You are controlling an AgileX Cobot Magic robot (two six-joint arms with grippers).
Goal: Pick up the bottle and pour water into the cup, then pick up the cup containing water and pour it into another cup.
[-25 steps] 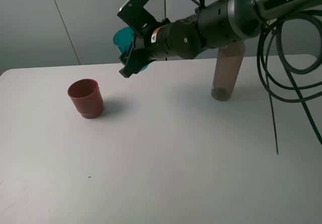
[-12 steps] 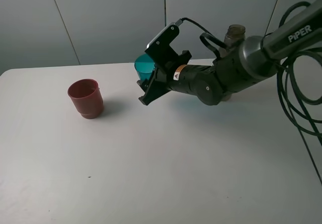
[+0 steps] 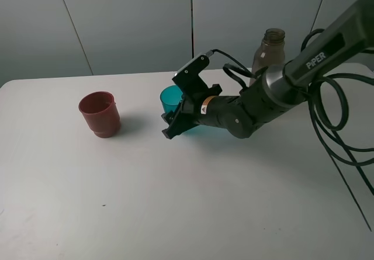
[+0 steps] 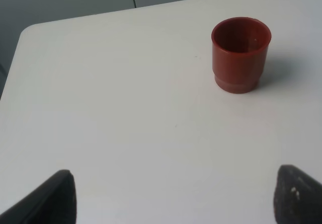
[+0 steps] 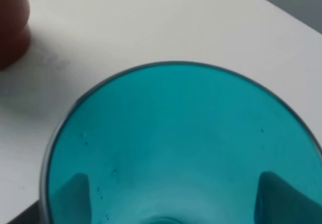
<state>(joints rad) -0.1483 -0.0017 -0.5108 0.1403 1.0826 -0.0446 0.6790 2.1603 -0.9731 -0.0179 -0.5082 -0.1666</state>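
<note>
Presently, the teal cup point(image 3: 171, 98) is held between the fingers of the right gripper point(image 3: 178, 120), which are drawn in narrow against its sides. The cup is seen upright, its mouth facing up, low over or on the white table point(image 3: 193, 201); whether its base touches the surface cannot be told. In the right wrist view the cup point(image 5: 181, 148) fills most of the picture, and the two dark fingers point(image 5: 73, 194) are seen through the translucent wall, one on each side. Small droplets are visible on the inner wall.

Beyond the fingertips, well apart from the held cup, the red-brown cup point(image 3: 100, 114) is set upright on the table with its mouth open; only its edge point(image 5: 12, 22) is caught in the right wrist view. Behind the right arm, on the wrist side of the gripper, the bottle point(image 3: 267, 52) is seen standing upright and uncapped, its lower part hidden by the arm.

The left gripper point(image 4: 173, 196) is shown only by its two dark fingertips point(image 4: 53, 199), spread wide with nothing between them. The red-brown cup point(image 4: 241, 53) lies well ahead of these fingertips, off toward one side, untouched.
</note>
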